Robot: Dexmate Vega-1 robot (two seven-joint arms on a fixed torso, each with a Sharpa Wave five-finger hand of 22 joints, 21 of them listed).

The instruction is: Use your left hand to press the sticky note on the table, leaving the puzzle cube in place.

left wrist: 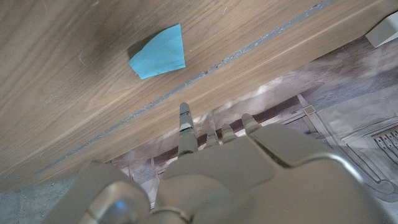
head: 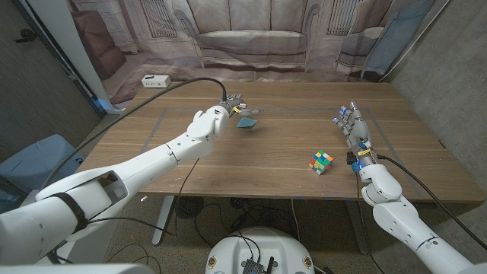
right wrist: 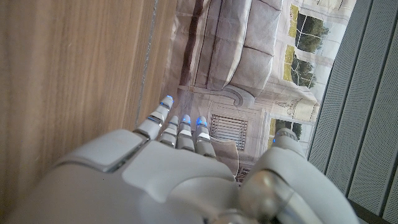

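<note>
A blue sticky note (head: 246, 122) lies on the wooden table (head: 266, 164) toward its far middle. My left hand (head: 232, 106) hovers just behind and to the left of it, fingers spread and holding nothing. In the left wrist view the sticky note (left wrist: 158, 52) lies clear of my left hand's fingertips (left wrist: 185, 109), with its near corner lifted slightly. A multicoloured puzzle cube (head: 321, 162) stands at the right middle of the table. My right hand (head: 353, 129) hovers on its edge beyond and slightly right of the cube, fingers extended and apart. The right wrist view shows the same hand (right wrist: 177, 134) empty.
A white power strip (head: 155, 81) lies at the table's far left corner. A taped line (left wrist: 224, 59) runs across the table beside the note. A printed sofa backdrop (head: 251, 34) hangs behind the table. Grey wall panels stand at both sides.
</note>
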